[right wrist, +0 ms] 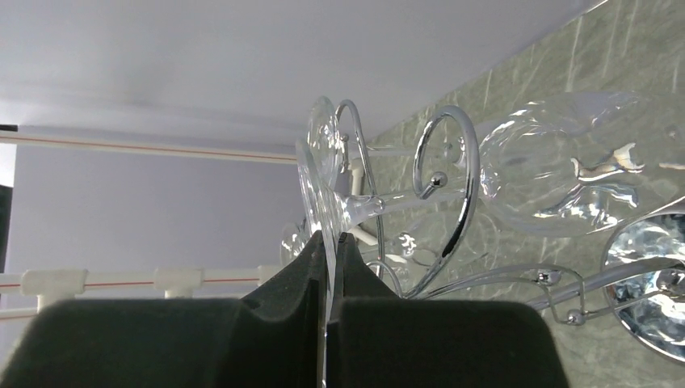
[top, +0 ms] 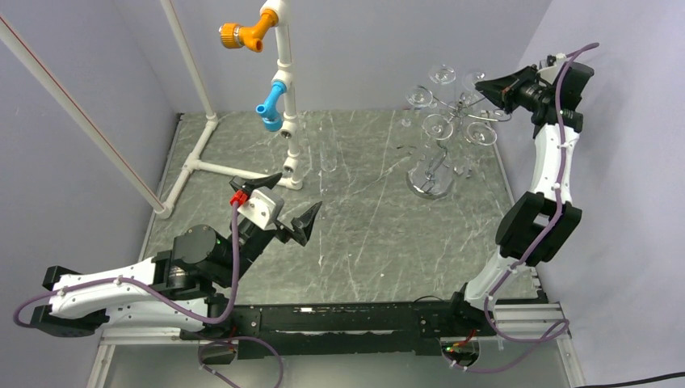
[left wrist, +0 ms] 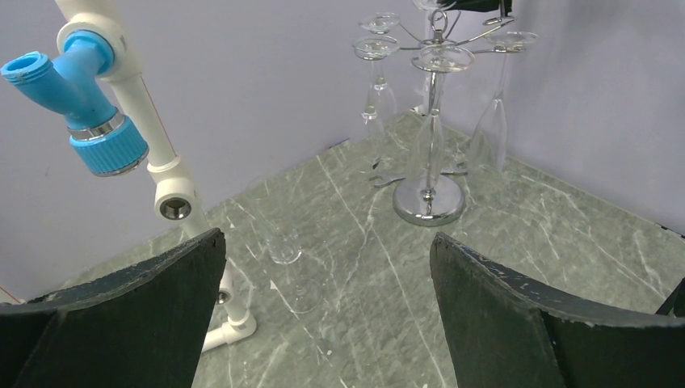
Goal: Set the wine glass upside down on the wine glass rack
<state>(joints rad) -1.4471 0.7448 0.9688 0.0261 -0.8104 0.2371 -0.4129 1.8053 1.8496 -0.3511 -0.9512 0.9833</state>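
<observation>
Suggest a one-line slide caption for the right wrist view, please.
Right gripper pinching a wine glass by its foot at the chrome rack's curled arms.

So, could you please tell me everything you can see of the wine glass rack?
The wine glass rack is a chrome wire stand: round mirror-like base, thin centre post, curled looping arms on top. It stands upright at the far right of the grey marbled table. Several glasses hang upside down from its arms. The right pincer, at its top, is shut on the foot of a wine glass by one loop.
</observation>
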